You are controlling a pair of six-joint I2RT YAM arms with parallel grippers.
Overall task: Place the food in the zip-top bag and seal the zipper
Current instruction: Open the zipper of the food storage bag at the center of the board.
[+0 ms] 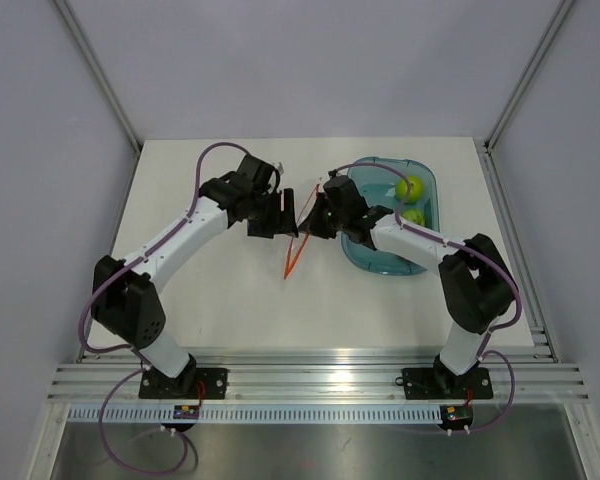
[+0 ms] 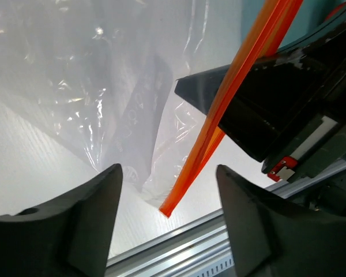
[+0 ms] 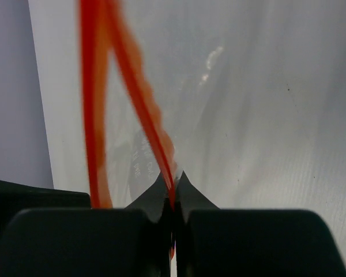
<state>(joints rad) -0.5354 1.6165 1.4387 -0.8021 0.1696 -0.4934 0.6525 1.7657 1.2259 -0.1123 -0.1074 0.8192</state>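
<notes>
At table centre, right end effector pinches zipper; left end effector released.

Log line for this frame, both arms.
right gripper: shut on zipper | left gripper: open, near zipper | zip-top bag: mouth parted, unsealed | green apples: two, in teal tray

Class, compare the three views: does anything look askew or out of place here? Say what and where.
The zipper hangs slanted: the right gripper pinches one of its strips while the other strip splays away. The left gripper is open. Two green apples sit in the teal tray.
</notes>
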